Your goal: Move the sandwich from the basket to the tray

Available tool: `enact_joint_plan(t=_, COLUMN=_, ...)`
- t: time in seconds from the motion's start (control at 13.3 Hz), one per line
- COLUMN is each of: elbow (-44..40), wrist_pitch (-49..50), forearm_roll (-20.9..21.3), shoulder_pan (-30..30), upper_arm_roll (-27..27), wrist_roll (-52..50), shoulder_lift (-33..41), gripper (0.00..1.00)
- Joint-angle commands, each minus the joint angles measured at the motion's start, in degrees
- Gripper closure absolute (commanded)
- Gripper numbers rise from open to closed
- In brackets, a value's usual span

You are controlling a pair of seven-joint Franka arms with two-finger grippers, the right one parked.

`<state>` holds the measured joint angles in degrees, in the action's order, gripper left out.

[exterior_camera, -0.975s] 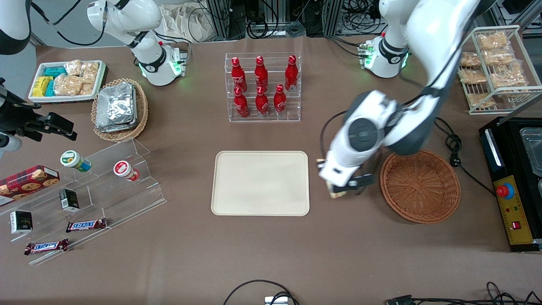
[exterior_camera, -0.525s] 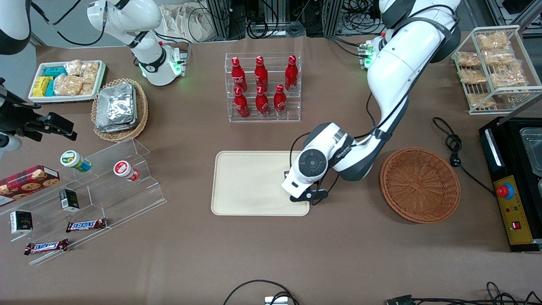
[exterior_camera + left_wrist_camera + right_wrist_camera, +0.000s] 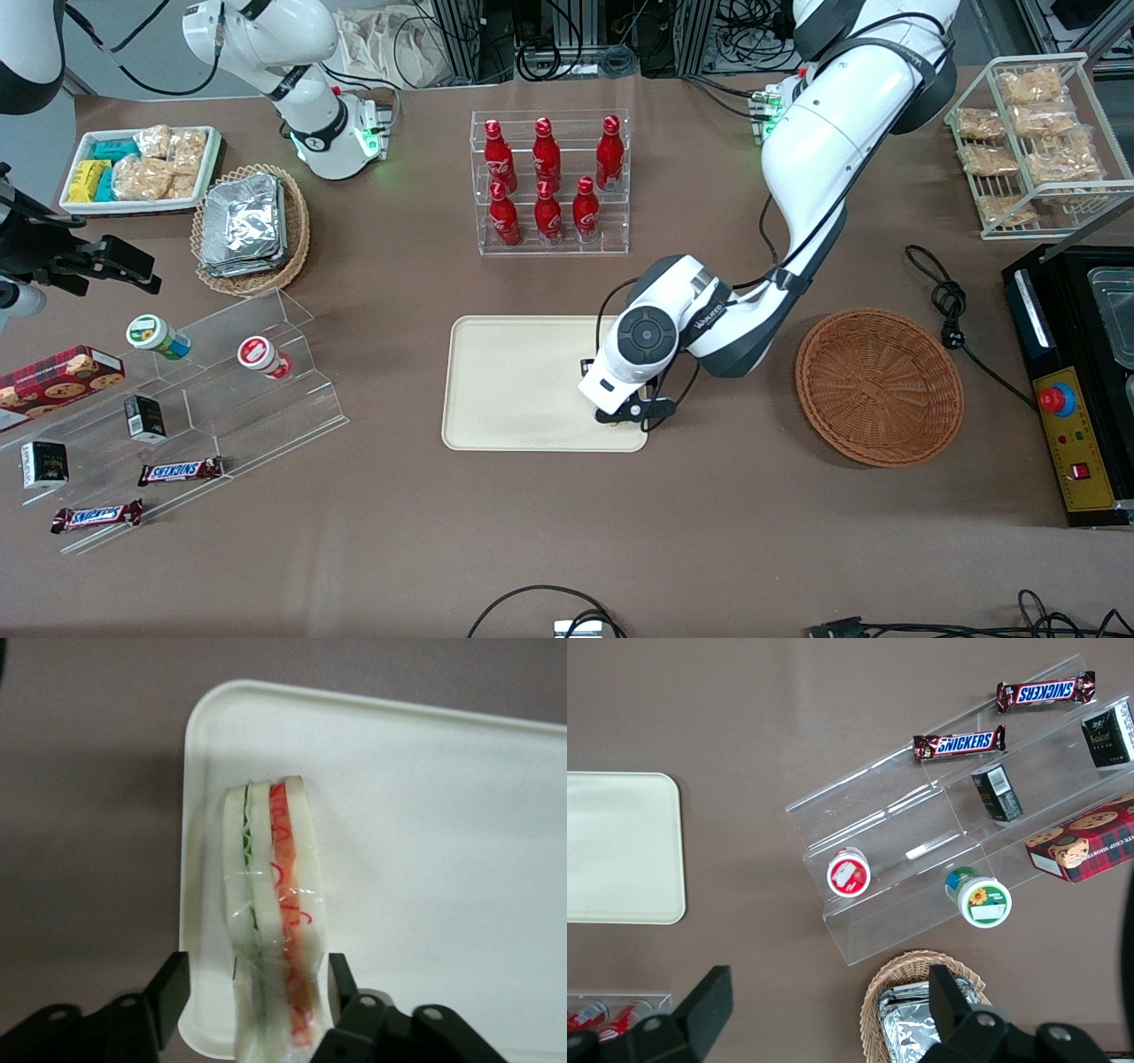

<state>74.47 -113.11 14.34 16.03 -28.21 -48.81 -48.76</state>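
Gripper (image 3: pixel 252 988) releasing sandwich (image 3: pixel 270 921) over tray (image 3: pixel 425 815)
Wedge sits between both fingers, above the tray's corner nearest the basket (image 3: pixel 879 386).

Wears glossy white shells along the white-shelled left arm (image 3: pixel 824 151), with dark grey bands at the joints. Carries a round dark grey cap (image 3: pixel 649 337) on the wrist housing and thin black cables (image 3: pixel 769 239) looped alongside. Glows green at the base (image 3: pixel 769 126). Ends in a black two-finger gripper (image 3: pixel 620 415), matte and angular, low over the near corner of the cream-beige rectangular tray (image 3: pixel 523 381).
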Motion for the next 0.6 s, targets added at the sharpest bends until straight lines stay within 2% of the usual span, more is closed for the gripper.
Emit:
enact_joint_plan(t=0.0, elbow=0.1, wrist_pitch=10.4, forearm_roll=1.1, shoulder_pan=0.1, upper_arm_roll=0.4, wrist_roll=-0.5, shoulder_lift=7.0, gripper=0.00)
enact_joint_plan(t=0.15, elbow=1.2, wrist_pitch=20.8, forearm_roll=0.8, shoulder_pan=-0.9, upper_arm_roll=2.8, wrist_roll=-0.4, shoulder_lift=13.6, gripper=0.00)
enact_joint_plan(t=0.38, elbow=9.0, wrist_pitch=20.3, forearm_roll=-3.9, shoulder_pan=-9.0, upper_arm_roll=1.7, wrist_roll=0.4, shoulder_lift=22.7, gripper=0.00)
enact_joint_plan(t=0.53, elbow=16.4, wrist_pitch=18.8, forearm_roll=-5.2, shoulder_pan=-13.0, upper_arm_roll=1.6, wrist_roll=0.5, shoulder_lift=30.1, gripper=0.00)
